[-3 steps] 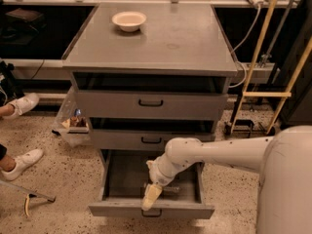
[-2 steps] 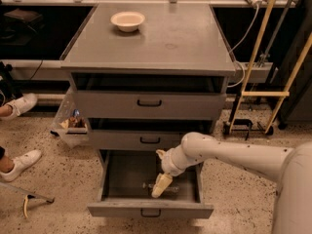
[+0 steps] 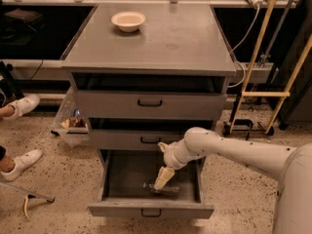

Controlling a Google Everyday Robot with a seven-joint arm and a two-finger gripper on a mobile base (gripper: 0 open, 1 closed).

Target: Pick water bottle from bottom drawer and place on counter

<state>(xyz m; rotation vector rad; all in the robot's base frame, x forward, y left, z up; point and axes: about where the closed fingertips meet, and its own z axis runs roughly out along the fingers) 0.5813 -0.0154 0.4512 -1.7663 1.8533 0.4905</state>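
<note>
The bottom drawer (image 3: 151, 209) is pulled open below two shallower grey drawers. The water bottle (image 3: 168, 189) lies on its side on the drawer floor, near the front and right of centre; it looks dark and only partly shows. My gripper (image 3: 162, 179), cream coloured, reaches down into the drawer from the right, its tip just above the bottle's left part. My white arm (image 3: 229, 147) crosses over the drawer's right side. The counter (image 3: 165, 43) is the grey top of the cabinet.
A cream bowl (image 3: 128, 21) stands at the counter's back left. A clear bin (image 3: 72, 123) with small items sits left of the cabinet. A person's white shoes (image 3: 22, 162) are on the floor at left. Yellow poles (image 3: 258, 48) and cables stand at right.
My gripper has moved right and deeper into the bottom drawer, from near its front edge to just above the bottle. The view has not shifted.
</note>
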